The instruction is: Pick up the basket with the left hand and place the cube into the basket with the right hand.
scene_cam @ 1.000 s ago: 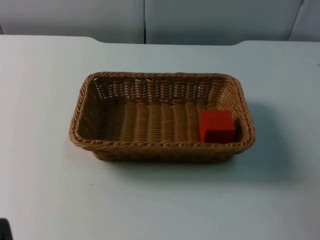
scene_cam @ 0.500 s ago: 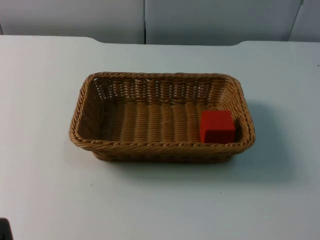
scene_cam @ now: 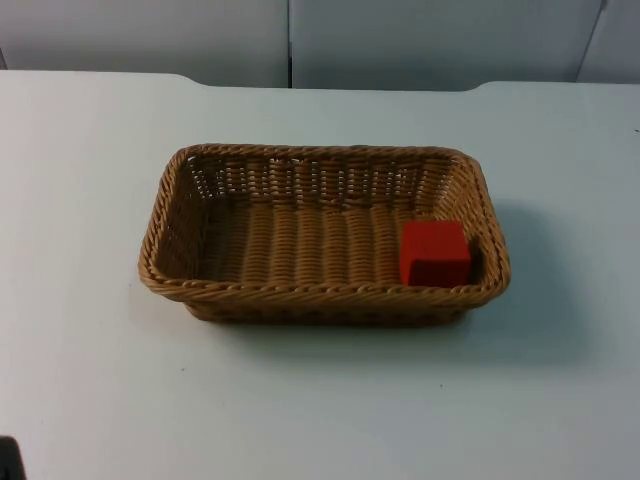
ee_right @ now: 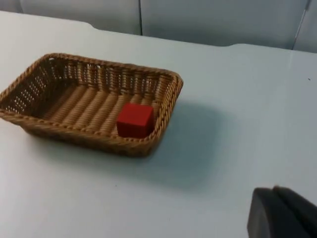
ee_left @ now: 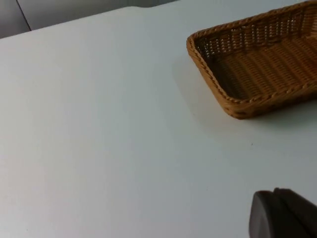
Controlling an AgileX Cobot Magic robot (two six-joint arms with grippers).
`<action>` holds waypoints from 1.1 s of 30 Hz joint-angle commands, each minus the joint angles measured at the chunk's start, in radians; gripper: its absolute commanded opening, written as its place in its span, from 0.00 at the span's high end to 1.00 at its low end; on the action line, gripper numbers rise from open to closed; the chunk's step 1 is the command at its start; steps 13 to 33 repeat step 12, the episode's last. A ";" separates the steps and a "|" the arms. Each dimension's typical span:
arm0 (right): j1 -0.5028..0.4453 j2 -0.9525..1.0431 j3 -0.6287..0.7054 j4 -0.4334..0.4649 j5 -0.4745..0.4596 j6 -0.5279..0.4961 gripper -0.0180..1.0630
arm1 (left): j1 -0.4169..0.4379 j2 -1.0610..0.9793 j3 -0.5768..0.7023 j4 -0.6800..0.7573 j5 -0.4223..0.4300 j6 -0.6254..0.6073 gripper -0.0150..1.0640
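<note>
The basket (scene_cam: 324, 236) sits flat on the white desk (scene_cam: 90, 380), near its middle, with its long sides running across the top view. It is a brown woven tray with a braided rim and low walls that lean outward. The red cube (scene_cam: 435, 253) lies inside it, on the woven floor, tucked into the corner on the robot's right at the near long wall. It touches or nearly touches that wall and the right end wall. From the right wrist camera the cube (ee_right: 134, 119) shows a flat top face and a darker side face, and the basket (ee_right: 89, 101) stands free on the desk (ee_right: 237, 124) with a soft shadow beside it. The left wrist camera looks at one end of the basket (ee_left: 257, 64), with bare desk (ee_left: 99, 124) around it.

The left end effector (ee_left: 283, 214) hangs above the desk, well apart from the basket; it is closed, with nothing in it. The right end effector (ee_right: 282, 213) also hangs well apart from the basket, likewise closed and empty. Neither touches basket or cube
</note>
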 commanded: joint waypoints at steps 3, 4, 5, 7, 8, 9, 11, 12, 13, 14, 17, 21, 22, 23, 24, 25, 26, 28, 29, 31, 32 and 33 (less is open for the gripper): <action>0.039 -0.003 0.000 -0.070 0.039 -0.006 0.99 | -0.007 -0.004 0.034 0.005 -0.072 -0.010 0.99; 0.055 -0.003 0.008 -0.092 0.047 0.002 0.99 | -0.007 -0.004 0.034 0.005 -0.072 -0.010 0.99; 0.055 -0.003 0.008 -0.092 0.047 0.002 0.99 | -0.007 -0.004 0.034 0.005 -0.072 -0.010 0.99; 0.080 -0.003 0.012 -0.119 0.029 0.047 0.99 | -0.007 -0.004 0.034 0.007 -0.072 -0.014 0.99; 0.083 -0.003 0.012 -0.127 0.027 0.058 0.99 | -0.007 -0.004 0.034 0.007 -0.072 -0.014 0.99; 0.083 -0.003 0.012 -0.127 0.027 0.058 0.99 | -0.007 -0.004 0.034 0.007 -0.072 -0.014 0.99; 0.083 -0.003 0.022 -0.152 0.005 0.096 0.99 | -0.007 -0.004 0.034 0.007 -0.072 -0.014 0.99; 0.083 -0.003 0.022 -0.165 0.003 0.115 0.99 | -0.007 -0.004 0.034 0.007 -0.072 -0.014 0.99; 0.083 -0.003 0.022 -0.165 0.003 0.115 0.99 | -0.007 -0.004 0.034 0.007 -0.072 -0.014 0.99; 0.083 -0.003 0.022 -0.165 0.003 0.115 0.99 | -0.007 -0.004 0.034 0.007 -0.072 -0.014 0.99; 0.083 -0.003 0.022 -0.165 0.003 0.115 0.99 | -0.007 -0.004 0.034 0.007 -0.072 -0.014 0.99; 0.083 -0.003 0.022 -0.165 0.003 0.115 0.99 | -0.007 -0.004 0.034 0.007 -0.072 -0.014 0.99; 0.083 -0.003 0.022 -0.165 0.003 0.115 0.99 | -0.007 -0.004 0.034 0.007 -0.072 -0.014 0.99; 0.083 -0.003 0.022 -0.165 0.003 0.115 0.99 | -0.007 -0.004 0.034 0.007 -0.072 -0.014 0.99; 0.083 -0.003 0.022 -0.165 0.003 0.115 0.99 | -0.007 -0.004 0.034 0.007 -0.072 -0.014 0.99; 0.083 -0.003 0.022 -0.165 0.003 0.115 0.99 | -0.007 -0.004 0.034 0.007 -0.072 -0.014 0.99; 0.083 -0.003 0.022 -0.165 0.003 0.115 0.99 | -0.007 -0.004 0.034 0.007 -0.072 -0.014 0.99; 0.083 -0.003 0.022 -0.165 0.003 0.115 0.99 | -0.007 -0.004 0.034 0.007 -0.072 -0.014 0.99; 0.083 -0.003 0.022 -0.165 0.003 0.115 0.99 | -0.007 -0.004 0.034 0.007 -0.072 -0.014 0.99; 0.083 -0.003 0.022 -0.165 0.003 0.115 0.99 | -0.007 -0.004 0.034 0.007 -0.072 -0.014 0.99; 0.083 -0.003 0.022 -0.165 0.003 0.115 0.99 | -0.007 -0.004 0.034 0.007 -0.072 -0.014 0.99; 0.083 -0.003 0.022 -0.165 0.003 0.115 0.99 | -0.007 -0.004 0.034 0.007 -0.072 -0.014 0.99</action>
